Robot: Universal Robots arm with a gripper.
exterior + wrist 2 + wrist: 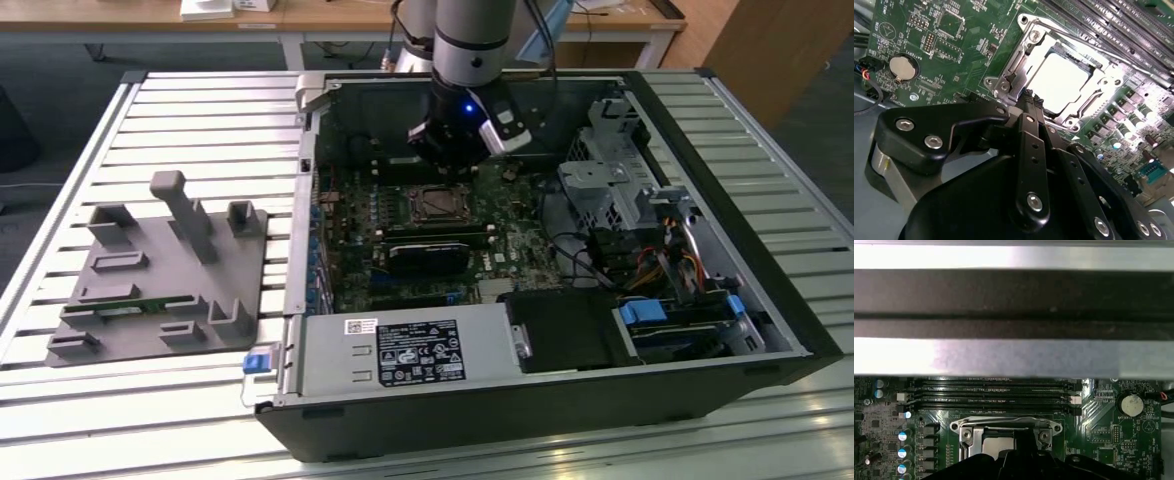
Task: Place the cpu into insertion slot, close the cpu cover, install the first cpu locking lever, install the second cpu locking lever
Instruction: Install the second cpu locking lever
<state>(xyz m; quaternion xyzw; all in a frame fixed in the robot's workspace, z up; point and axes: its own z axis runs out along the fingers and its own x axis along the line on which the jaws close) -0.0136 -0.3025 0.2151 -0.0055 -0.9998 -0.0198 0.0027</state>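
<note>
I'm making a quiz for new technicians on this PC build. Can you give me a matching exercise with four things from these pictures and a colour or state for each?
Things:
1. cpu
2. cpu cover
3. coin battery
4. gripper

Descriptions:
A. round and silver, set in a black holder on the board
B. black, its tip close over the socket's edge
C. pale silvery square seated in the insertion slot
D. silver metal frame lying around the chip

Pairs: 1-C, 2-D, 3-A, 4-B

Open computer case on a slatted metal table.
A grey fixture block sits beside it at the exterior view's left; inside, a labelled power supply, drive cage, coin battery and memory slots.
</note>
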